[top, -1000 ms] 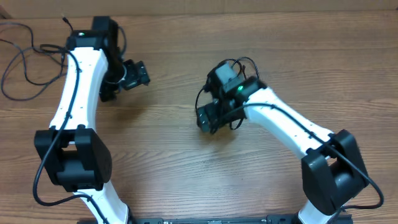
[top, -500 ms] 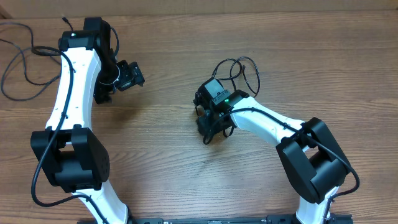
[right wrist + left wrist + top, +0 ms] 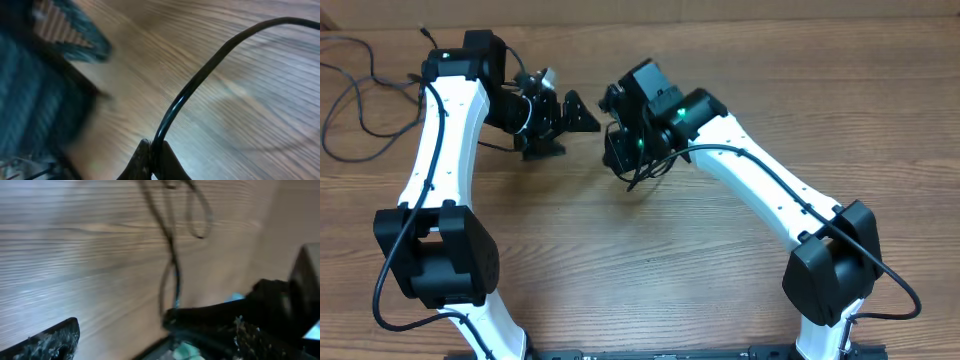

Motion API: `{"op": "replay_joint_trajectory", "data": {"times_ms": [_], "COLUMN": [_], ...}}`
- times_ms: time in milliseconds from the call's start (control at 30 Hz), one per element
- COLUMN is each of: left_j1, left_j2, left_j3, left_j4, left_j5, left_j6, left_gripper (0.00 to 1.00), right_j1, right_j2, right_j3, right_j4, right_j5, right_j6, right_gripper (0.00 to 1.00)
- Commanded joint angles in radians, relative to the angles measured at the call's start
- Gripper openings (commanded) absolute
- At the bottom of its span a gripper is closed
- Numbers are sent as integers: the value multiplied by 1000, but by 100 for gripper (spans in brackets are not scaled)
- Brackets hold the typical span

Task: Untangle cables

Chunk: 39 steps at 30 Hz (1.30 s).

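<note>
In the right wrist view my right gripper (image 3: 152, 156) is shut on a thin black cable (image 3: 210, 60), which arcs up and to the right from between the fingertips. Seen from overhead, the right gripper (image 3: 628, 165) hangs at centre back with cable loops (image 3: 642, 180) dangling under it. My left gripper (image 3: 565, 130) is open just to its left and points at it, with nothing between its fingers. The left wrist view is blurred: cable strands (image 3: 172, 260) hang over the wood, ahead of the open left gripper (image 3: 150, 347).
A separate loose black cable (image 3: 345, 110) lies spread out at the table's far left back corner. The table (image 3: 650, 280) is brown wood. Both white arms reach in from the near edge.
My right gripper has shut on a cable and carried it up and left, off the spot where the loops lay. The left gripper has swung right towards it, still open.
</note>
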Motion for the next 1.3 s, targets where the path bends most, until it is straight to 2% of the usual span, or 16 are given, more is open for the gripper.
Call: {"op": "replay_joint_trajectory", "data": {"times_ms": [0,67,167,267,367,467,533,567,667,867,1033,1133,1267], "left_j1": [4,5,2,5,6,6,5,5,5,5,5,5,6], "left_j2": [9,9,9,9,9,9,9,9,9,9,9,9,9], "left_j3": [-4,-4,-4,-4,-4,-4,-4,-4,-4,-4,-4,-4,-4], "left_j4": [-1,-2,3,5,13,13,13,13,9,9,-13,-21,-26], "left_j5": [115,115,114,89,89,90,93,93,93,93,121,145,145], "left_j6": [-26,-35,-95,-106,-122,-122,-122,-121,-122,-121,-121,-121,-121], "left_gripper": [100,98,90,85,80,66,43,36,26,20,20,8,5], "right_j1": [5,5,0,-11,-26,-29,-29,-29,-28,-22,-22,-22,-22], "right_j2": [-20,-20,-25,-37,-56,-64,-64,-64,-64,-64,-64,-64,-64], "right_j3": [22,22,22,22,23,23,23,23,23,23,23,23,23], "right_j4": [1,11,71,135,165,164,163,164,160,154,131,125,120], "right_j5": [-52,-86,-164,-165,-219,-238,-238,-238,-240,-276,-275,-275,-275], "right_j6": [10,12,15,100,114,114,114,114,114,113,113,113,113], "right_gripper": [4,4,4,4,4,4,4,4,4,4,4,4,4]}}
